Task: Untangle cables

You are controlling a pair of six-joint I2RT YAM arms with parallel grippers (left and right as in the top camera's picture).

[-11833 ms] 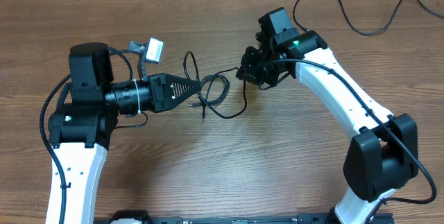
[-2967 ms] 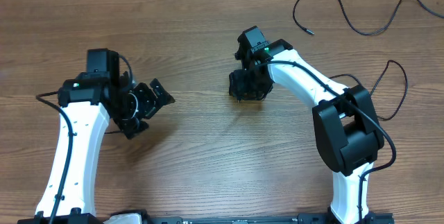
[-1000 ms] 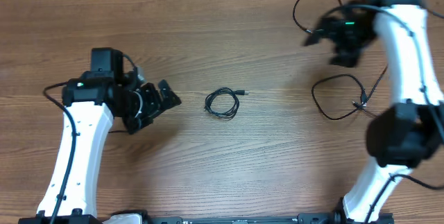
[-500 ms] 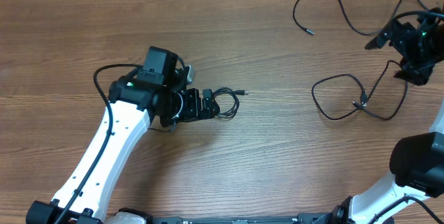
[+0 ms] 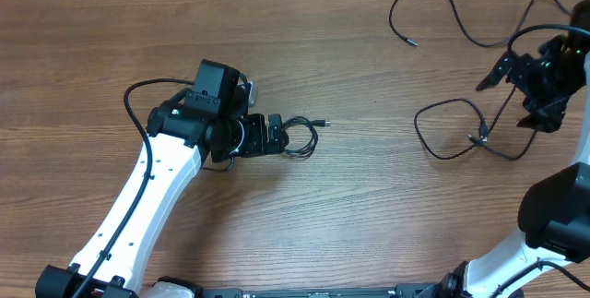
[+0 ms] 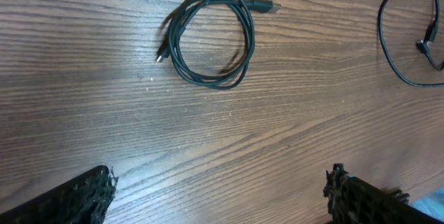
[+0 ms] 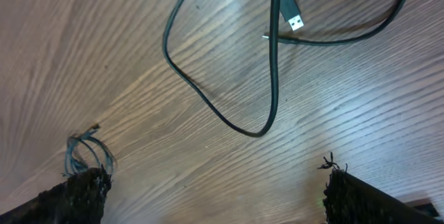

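Tabletop (image 5: 304,224): coiled cable (image 5: 297,138) ahead of left hand (image 5: 274,137)

In the overhead view the left gripper (image 5: 274,137) covers the left side of the small coiled cable (image 5: 304,150). The long cable (image 5: 457,19) near the desk's far right corner runs off the right edge. In the right wrist view the looped cable (image 7: 276,57) leaves the top edge.

Matt plastic-sheathed cables (image 6: 248,38) on grained wooden table (image 6: 208,154).
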